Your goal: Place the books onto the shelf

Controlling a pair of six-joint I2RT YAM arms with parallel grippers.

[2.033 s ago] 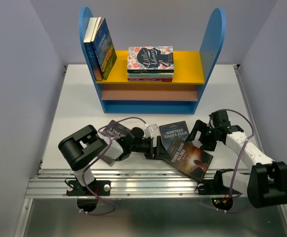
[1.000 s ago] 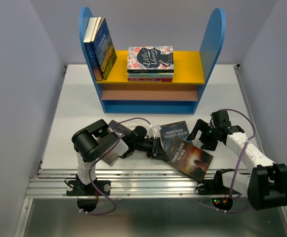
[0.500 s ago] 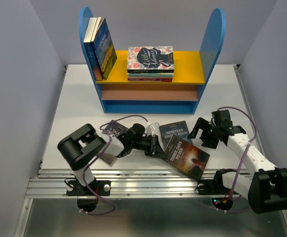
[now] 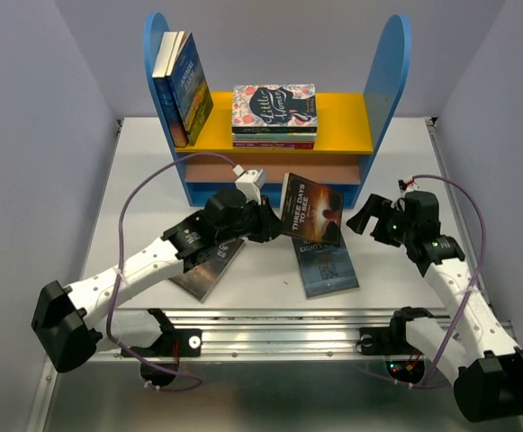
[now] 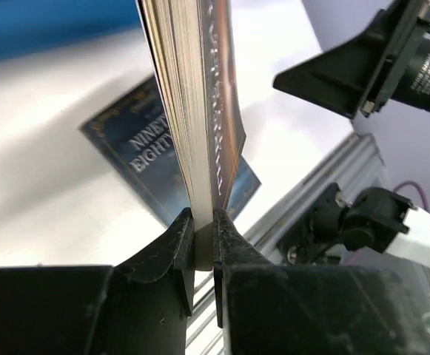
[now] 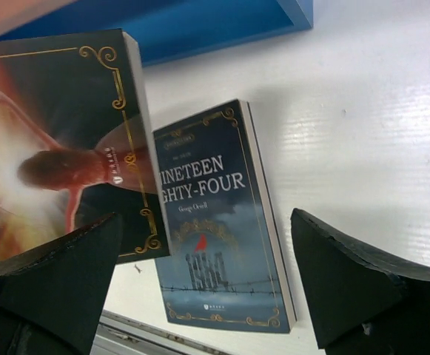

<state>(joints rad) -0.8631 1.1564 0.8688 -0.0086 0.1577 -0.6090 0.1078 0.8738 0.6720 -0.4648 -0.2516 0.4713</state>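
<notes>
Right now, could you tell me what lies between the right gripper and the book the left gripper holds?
Nothing: the top view shows only bare table between the right gripper and the Three Days to See book clamped in the left gripper.

From above, the left arm [image 4: 144,264] hides most of the book [image 4: 205,274] lying under it, title included, the held-up Three Days book [image 4: 311,209] covers the top of Nineteen Eighty-Four [image 4: 327,267], and the upright books [image 4: 182,88] on the shelf [image 4: 387,72] are too small to read.

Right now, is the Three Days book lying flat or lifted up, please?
Lifted: the left gripper pinches Three Days by its edge, off the table; Nineteen Eighty-Four lies flat.
</notes>
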